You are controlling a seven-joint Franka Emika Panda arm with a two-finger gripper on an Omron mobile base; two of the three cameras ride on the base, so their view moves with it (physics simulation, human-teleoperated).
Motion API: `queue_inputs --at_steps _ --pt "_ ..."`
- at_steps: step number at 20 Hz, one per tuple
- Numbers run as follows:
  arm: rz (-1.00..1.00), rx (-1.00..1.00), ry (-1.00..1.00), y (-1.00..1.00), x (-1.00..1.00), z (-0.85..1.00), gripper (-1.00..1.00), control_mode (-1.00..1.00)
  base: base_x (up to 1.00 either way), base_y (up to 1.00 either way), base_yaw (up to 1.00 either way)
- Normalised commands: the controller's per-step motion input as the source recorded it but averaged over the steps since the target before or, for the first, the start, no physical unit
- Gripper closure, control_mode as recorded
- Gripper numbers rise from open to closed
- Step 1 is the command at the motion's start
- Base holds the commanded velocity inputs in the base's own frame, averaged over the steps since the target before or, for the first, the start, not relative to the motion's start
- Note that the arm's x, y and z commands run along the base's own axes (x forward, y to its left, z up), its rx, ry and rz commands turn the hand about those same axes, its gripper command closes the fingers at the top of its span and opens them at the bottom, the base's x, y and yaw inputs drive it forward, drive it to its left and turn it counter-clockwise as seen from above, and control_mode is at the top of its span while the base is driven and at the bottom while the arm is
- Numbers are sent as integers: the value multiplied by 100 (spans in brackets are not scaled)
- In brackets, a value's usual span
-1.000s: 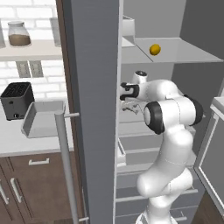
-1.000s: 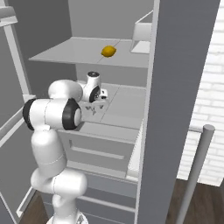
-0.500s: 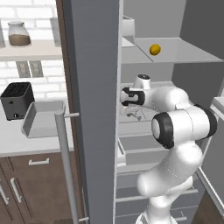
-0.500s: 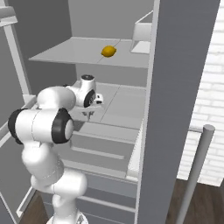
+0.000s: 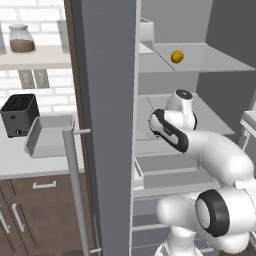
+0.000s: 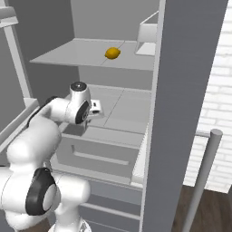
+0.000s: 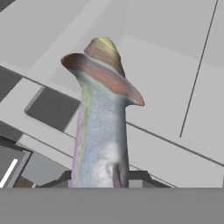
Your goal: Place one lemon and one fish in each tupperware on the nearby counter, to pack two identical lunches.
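Note:
A grey-silver fish with a tan tail stands up from between the finger tips of my gripper, which is shut on its body, above the fridge's middle shelf. The hand reaches into the open fridge over that shelf, with the gripper at its tip. One yellow lemon lies on the upper fridge shelf. A light-grey tupperware sits on the white counter to the left of the fridge, beside the black toaster.
The fridge's grey side wall stands between the arm and the counter. A bar handle rises in front. A white box sits on the fridge door. Fridge drawers lie below the hand. A jar stands on the wall shelf.
The jaws have shut on the fish. The arm has folded, its elbow swinging down and towards the cameras, and the hand sits a little lower over the middle shelf.

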Motion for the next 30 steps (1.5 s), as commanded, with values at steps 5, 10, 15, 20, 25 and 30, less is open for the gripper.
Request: queue_inputs --at_steps 5,10,15,20,25,30 --pt "0 1 -6 -21 -100 73 100 -100 0 0 0" --pt "0 1 -3 -10 -100 63 100 -100 0 0 0" --pt "0 0 -1 0 -100 47 100 -100 0 0 0" --pt "0 0 0 0 -100 21 100 -100 0 0 0" --pt "0 0 0 0 0 0 100 100 -100 0 0" --pt "0 0 0 0 0 0 100 100 -100 8 3"
